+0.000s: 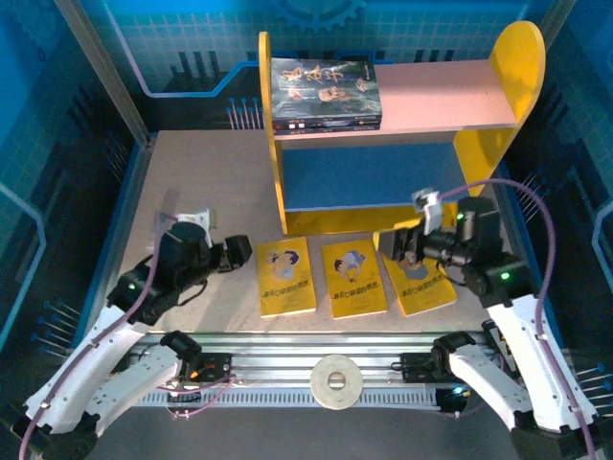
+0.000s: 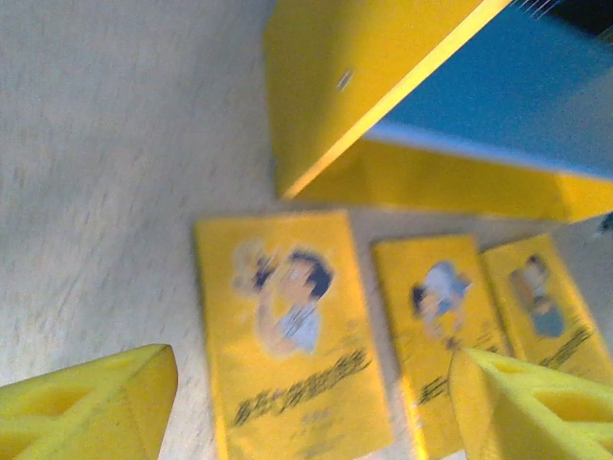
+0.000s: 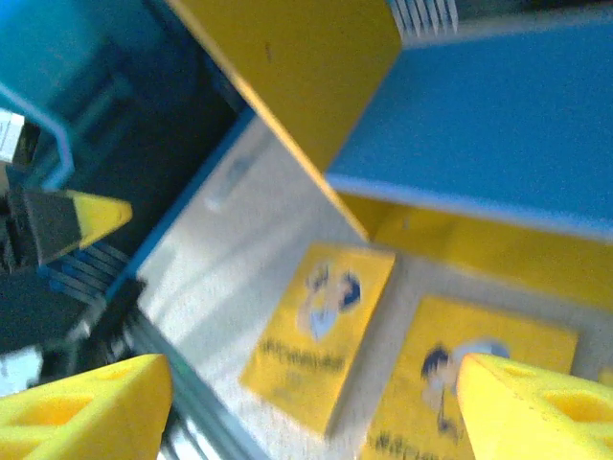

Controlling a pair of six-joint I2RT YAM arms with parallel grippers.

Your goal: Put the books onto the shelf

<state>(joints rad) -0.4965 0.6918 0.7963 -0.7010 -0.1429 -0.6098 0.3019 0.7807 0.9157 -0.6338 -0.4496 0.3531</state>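
The counter is a pale speckled board, and the shelf stands upright at its far middle; it is a two-tier unit with yellow side panels, the right one round-topped, a pale pink upper board and a blue lower board. A stack of dark books lies flat at the left end of the pink board, against the left panel, with the printed cover up; the blue board below is bare.

Three thin yellow books with a cartoon figure lie flat on the counter in a row just in front of the shelf, side by side and a little apart; the left yellow book sits in front of the shelf's left panel, the middle yellow book in front of the blue board, and the right yellow book in front of the shelf's right half, its far end hidden under the right arm.

The right gripper hangs over that far end, near the shelf's base, with its yellow fingers wide apart; whether it touches the cover I cannot tell. The left gripper is to the left front of the shelf, beside the left yellow book, its fingers likewise spread apart.

A small pale ring lies on the metal rail at the near edge, well in front of the shelf.
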